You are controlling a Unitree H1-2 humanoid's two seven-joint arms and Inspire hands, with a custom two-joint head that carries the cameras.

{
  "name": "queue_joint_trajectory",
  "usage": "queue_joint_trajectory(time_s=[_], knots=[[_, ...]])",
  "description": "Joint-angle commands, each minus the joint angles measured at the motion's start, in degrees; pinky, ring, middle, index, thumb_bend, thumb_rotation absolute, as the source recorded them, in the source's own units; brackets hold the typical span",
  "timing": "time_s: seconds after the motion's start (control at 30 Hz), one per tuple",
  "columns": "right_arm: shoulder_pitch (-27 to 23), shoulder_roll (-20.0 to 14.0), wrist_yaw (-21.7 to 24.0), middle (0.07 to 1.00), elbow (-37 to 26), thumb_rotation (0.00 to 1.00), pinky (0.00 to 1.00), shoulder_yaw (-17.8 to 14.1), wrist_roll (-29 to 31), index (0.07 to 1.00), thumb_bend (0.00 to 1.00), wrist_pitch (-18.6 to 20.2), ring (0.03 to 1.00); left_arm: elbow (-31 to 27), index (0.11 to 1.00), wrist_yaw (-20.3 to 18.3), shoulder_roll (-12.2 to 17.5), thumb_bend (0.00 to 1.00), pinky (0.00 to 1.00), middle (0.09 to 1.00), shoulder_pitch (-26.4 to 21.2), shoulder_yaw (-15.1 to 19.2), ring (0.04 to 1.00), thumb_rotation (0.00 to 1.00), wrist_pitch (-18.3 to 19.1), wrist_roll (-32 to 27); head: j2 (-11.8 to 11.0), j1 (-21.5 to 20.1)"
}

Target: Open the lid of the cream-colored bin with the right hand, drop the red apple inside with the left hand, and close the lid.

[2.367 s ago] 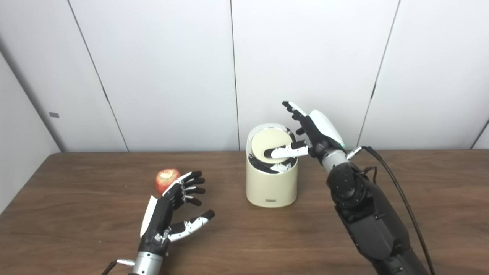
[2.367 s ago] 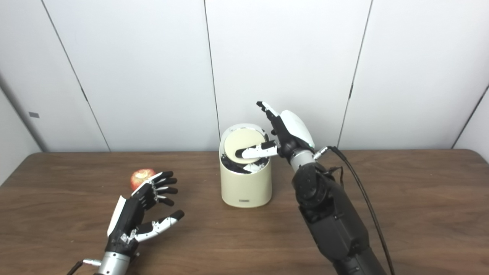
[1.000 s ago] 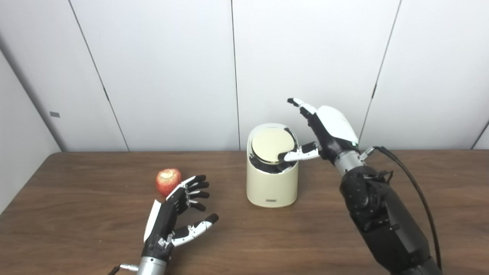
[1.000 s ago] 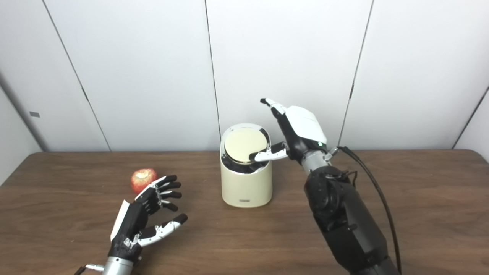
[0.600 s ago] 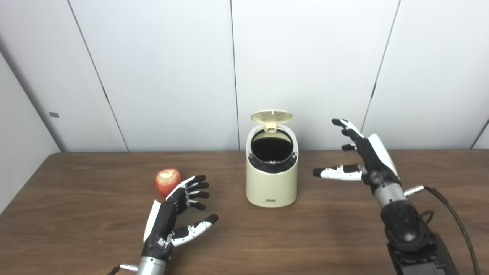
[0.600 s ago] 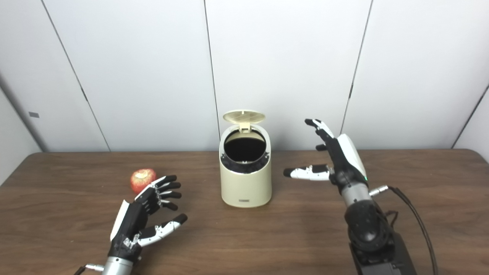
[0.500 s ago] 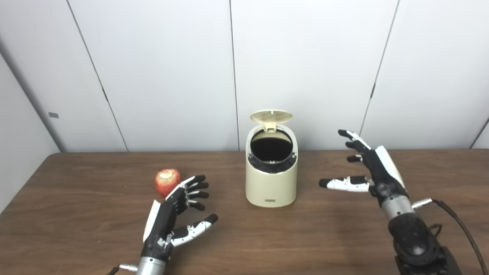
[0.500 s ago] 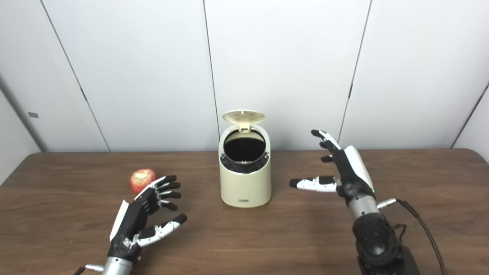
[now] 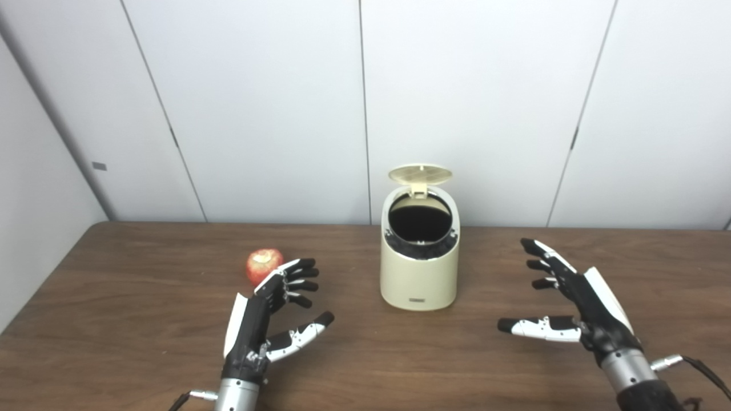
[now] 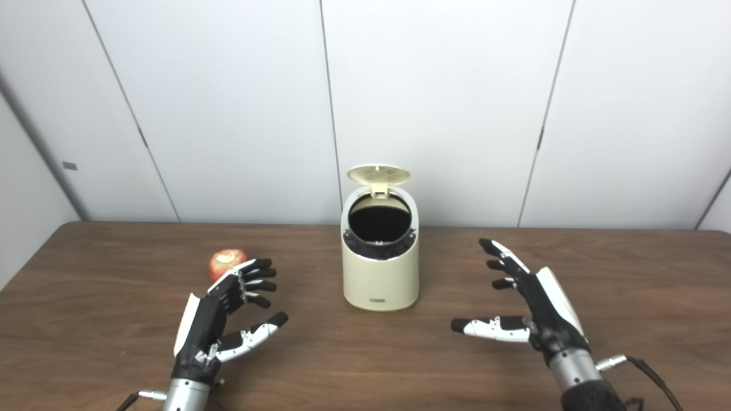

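The cream-colored bin (image 9: pixel 420 279) stands mid-table with its round lid (image 9: pixel 420 173) flipped up at the back, showing a dark, open mouth. The red apple (image 9: pixel 263 265) lies on the table left of the bin. My left hand (image 9: pixel 268 317) is open and empty, its fingertips just in front of and right of the apple, not holding it. My right hand (image 9: pixel 571 305) is open and empty, low over the table to the right of the bin and well apart from it. In the right eye view the bin (image 10: pixel 380 279), apple (image 10: pixel 227 262) and hands (image 10: pixel 228 319) (image 10: pixel 531 311) stand the same.
The brown wooden table (image 9: pixel 143 319) reaches to white wall panels (image 9: pixel 257 103) just behind the bin. A cable (image 9: pixel 705 371) trails from my right wrist at the lower right. Bare tabletop lies between the hands in front of the bin.
My right hand pressed the lid, which sprang open, then drew back right and down to the table. The left hand stayed by the apple. The camera shifted slightly, moving the whole picture right.
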Motion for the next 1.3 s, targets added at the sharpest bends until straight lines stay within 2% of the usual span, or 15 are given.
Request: queue_joint_trajectory(time_s=[0.0,0.1,0.2,0.33,0.43,0.53,0.63,0.8,0.97,1.1,1.27], knots=[[-0.79,-1.50,-0.19,0.904,-2.02,0.20,0.70,-0.76,0.62,0.893,0.83,-2.61,0.842,-3.99,0.745,3.64,-0.29,0.64,0.54,0.716,-1.24,1.20,0.669,0.00,-2.30,4.42,-0.13,0.86],[0.01,-1.84,0.30,0.909,-2.60,0.16,0.75,-1.02,0.96,0.900,0.80,-1.69,0.851,-5.66,0.746,8.72,-0.97,0.67,0.57,0.726,-2.12,3.33,0.691,0.00,-1.39,11.14,-0.57,2.21],[0.52,-2.11,0.91,0.913,-3.29,0.11,0.75,-1.21,1.34,0.905,0.79,-0.08,0.860,-5.98,0.786,12.06,-1.40,0.70,0.64,0.801,-3.65,5.43,0.779,0.06,1.69,13.85,-0.75,2.80],[0.86,-2.34,1.61,0.919,-4.20,0.08,0.78,-1.22,1.34,0.910,0.79,0.96,0.866,-5.29,0.826,14.11,-0.11,0.69,0.66,0.859,-5.85,7.07,0.840,0.08,3.99,14.54,-0.80,2.89],[1.01,-2.49,2.27,0.914,-4.88,0.11,0.77,-1.06,1.16,0.906,0.78,1.81,0.861,-4.64,0.819,15.37,1.52,0.71,0.66,0.833,-7.66,7.80,0.798,0.08,6.70,16.69,-0.69,3.01],[0.94,-2.62,2.92,0.914,-5.71,0.13,0.76,-0.85,0.81,0.902,0.78,3.12,0.858,-3.44,0.824,15.37,3.51,0.75,0.71,0.826,-9.61,8.01,0.804,0.09,9.37,17.93,-0.55,3.03],[0.76,-2.75,3.52,0.917,-6.43,0.13,0.76,-0.76,0.87,0.902,0.78,4.26,0.861,-1.93,0.839,14.81,5.21,0.78,0.84,0.845,-11.37,7.72,0.857,0.11,11.83,17.87,-0.41,3.01],[0.67,-2.71,3.85,0.918,-7.26,0.12,0.76,-0.65,0.65,0.903,0.79,5.04,0.864,-0.55,0.847,12.17,7.82,0.82,0.82,0.838,-13.28,5.91,0.862,0.18,17.59,18.05,-0.42,3.01],[0.60,-2.93,3.90,0.912,-7.52,0.10,0.75,-0.87,0.82,0.900,0.79,4.70,0.853,0.58,0.889,7.58,10.78,0.90,0.81,0.886,-14.34,3.21,0.909,0.26,22.89,17.73,-0.24,2.69],[0.79,-3.02,4.01,0.914,-7.88,0.09,0.74,-1.10,0.91,0.898,0.79,4.84,0.851,1.92,0.892,6.99,12.36,0.97,0.76,0.874,-14.80,1.21,0.901,0.30,24.92,19.40,-0.04,2.64],[1.08,-3.17,4.40,0.905,-8.68,0.12,0.75,-1.17,0.80,0.896,0.79,5.33,0.846,4.71,0.895,7.59,13.65,1.00,0.77,0.871,-15.37,-1.05,0.909,0.31,26.13,21.71,0.27,2.35]])
